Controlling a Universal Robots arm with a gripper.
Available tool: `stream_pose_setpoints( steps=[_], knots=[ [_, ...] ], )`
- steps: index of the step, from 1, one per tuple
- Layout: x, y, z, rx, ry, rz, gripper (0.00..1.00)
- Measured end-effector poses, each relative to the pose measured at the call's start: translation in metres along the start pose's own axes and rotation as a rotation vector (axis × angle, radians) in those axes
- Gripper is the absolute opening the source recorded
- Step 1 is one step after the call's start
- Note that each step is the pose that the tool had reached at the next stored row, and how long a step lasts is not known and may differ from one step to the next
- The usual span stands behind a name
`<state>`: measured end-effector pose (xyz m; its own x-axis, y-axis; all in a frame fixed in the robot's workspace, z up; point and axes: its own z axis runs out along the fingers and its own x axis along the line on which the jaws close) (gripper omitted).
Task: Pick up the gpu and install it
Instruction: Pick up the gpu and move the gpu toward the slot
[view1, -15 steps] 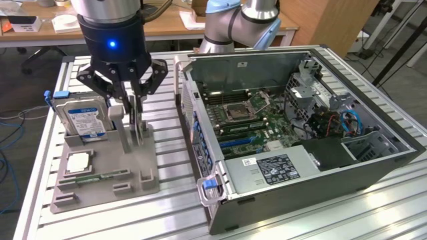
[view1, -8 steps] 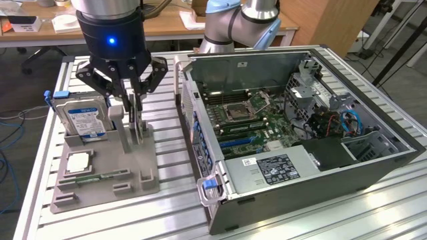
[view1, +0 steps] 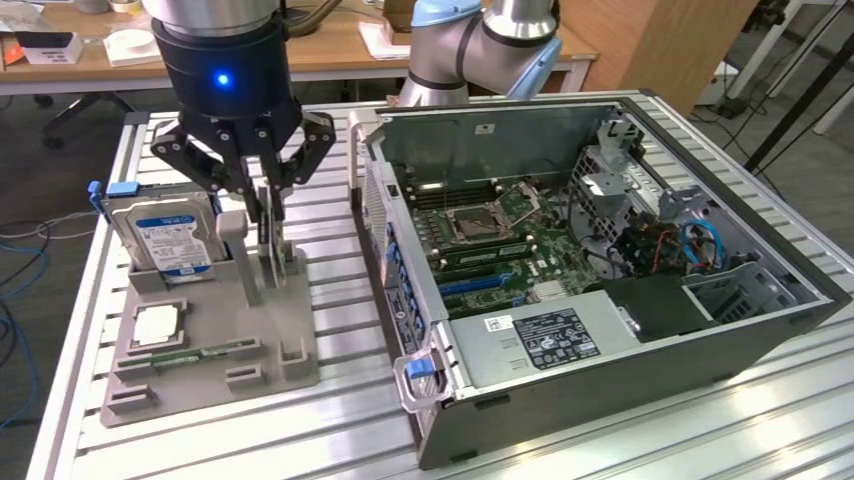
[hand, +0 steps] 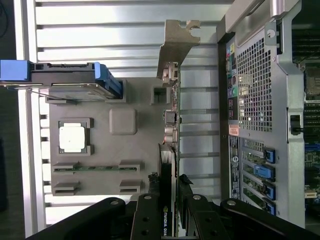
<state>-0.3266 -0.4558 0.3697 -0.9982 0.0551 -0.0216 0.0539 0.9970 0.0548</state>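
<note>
The gpu (view1: 276, 252) (hand: 170, 117) is held on edge above the grey holder (view1: 214, 372), along the holder's edge nearest the open computer case (view1: 667, 362). In this way its upper edge is offered to a grasp from above. The tool (view1: 271, 205) (hand: 169, 186) is clenched on that edge, one finger pressed to each face, and the card is lifted clear of its slot. The silver bracket end is left clear of the fingers. The hard drive (view1: 167, 236) is parked at the holder's opposite edge.

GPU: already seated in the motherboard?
No, the gpu is held on edge above the gray holder tray on the table, outside the computer case.
</note>
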Motion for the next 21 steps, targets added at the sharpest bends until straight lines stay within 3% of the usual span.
stream_pose_setpoints(
  steps=[21],
  knots=[
    [0.000, 0.0006, -0.0118, 0.0000, 0.0000, 0.000, 0.26]
  ],
)
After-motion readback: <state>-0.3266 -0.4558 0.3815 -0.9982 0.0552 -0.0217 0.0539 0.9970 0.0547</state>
